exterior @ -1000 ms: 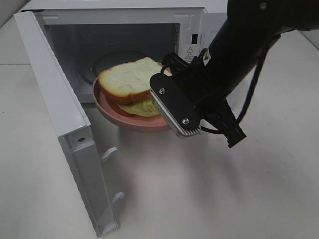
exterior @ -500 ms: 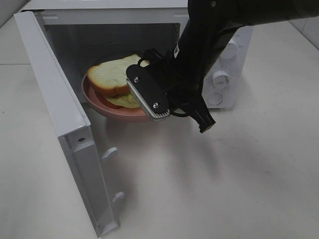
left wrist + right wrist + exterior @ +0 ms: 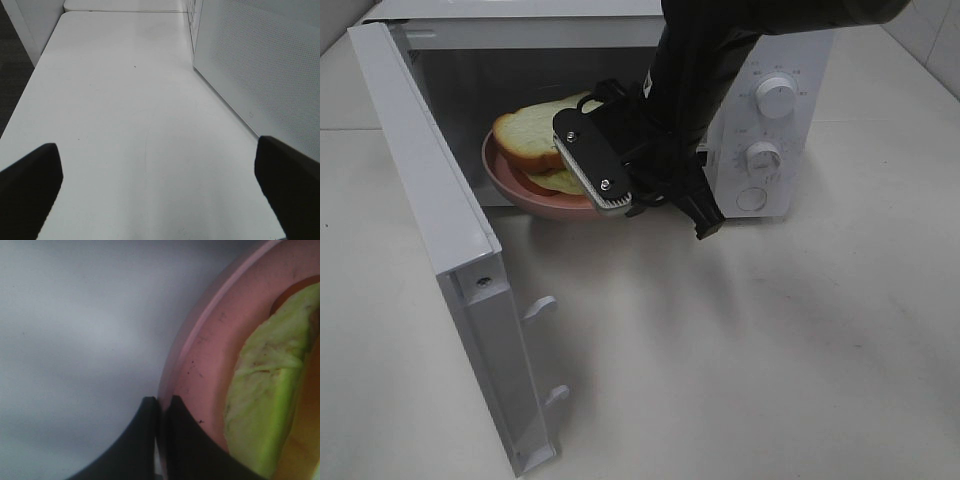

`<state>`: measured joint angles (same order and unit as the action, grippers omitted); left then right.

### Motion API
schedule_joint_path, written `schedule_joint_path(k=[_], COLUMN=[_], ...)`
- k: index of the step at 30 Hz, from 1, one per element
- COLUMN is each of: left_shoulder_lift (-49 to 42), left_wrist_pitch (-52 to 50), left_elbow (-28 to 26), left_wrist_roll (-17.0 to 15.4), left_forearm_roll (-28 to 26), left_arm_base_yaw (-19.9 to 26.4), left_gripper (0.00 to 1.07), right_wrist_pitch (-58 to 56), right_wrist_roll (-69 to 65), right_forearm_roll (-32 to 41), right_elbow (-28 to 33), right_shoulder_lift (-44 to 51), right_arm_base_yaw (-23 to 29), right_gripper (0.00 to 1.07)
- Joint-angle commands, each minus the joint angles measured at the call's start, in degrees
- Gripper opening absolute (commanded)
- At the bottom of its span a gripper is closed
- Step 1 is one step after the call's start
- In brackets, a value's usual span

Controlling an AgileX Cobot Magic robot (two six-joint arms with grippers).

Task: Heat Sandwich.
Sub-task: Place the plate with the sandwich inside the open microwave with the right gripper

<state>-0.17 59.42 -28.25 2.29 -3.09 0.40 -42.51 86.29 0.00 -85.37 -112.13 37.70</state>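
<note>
The sandwich (image 3: pixel 535 135), white bread with a tan crust over green lettuce, lies on a round pink plate (image 3: pixel 510 185) at the mouth of the open microwave (image 3: pixel 770 60). The plate is partly inside the cavity. My right arm (image 3: pixel 690 90) reaches in from above and hides its own fingertips. In the right wrist view my right gripper (image 3: pixel 161 407) is shut on the plate's rim (image 3: pixel 200 365), with the sandwich's lettuce (image 3: pixel 265 405) beside it. My left gripper (image 3: pixel 160 200) is open over bare table, nothing between its fingers.
The microwave door (image 3: pixel 430 220) swings out to the left and toward the front. Two white knobs (image 3: pixel 777 97) sit on the panel at the right. In the left wrist view, a white perforated wall (image 3: pixel 260 75) stands beside the left gripper.
My right arm has carried the plate and sandwich to the left and deeper into the microwave opening. The left gripper has not moved.
</note>
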Motion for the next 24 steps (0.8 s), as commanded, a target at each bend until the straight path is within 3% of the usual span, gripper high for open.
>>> schedule_joint_path(k=[1,24], left_shoulder_lift=[-1.78,-1.78], left_wrist_pitch=[-0.06,-0.06], left_elbow=[0.11,0.11], left_wrist_roll=[-0.06,-0.06], left_forearm_roll=[-0.11,-0.11], left_arm_base_yaw=[0.17,0.17], left_gripper=[1.04,1.04], right_wrist_pitch=[0.17,-4.81], right_wrist_roll=[-1.15,-10.26], right_forearm_roll=[-0.57,-2.64], right_elbow=[-2.01,-20.28], right_shoulder_lift=[-0.69,-13.12], right_arm_base_yaw=[0.23,0.23], right_gripper=[0.01,0.01])
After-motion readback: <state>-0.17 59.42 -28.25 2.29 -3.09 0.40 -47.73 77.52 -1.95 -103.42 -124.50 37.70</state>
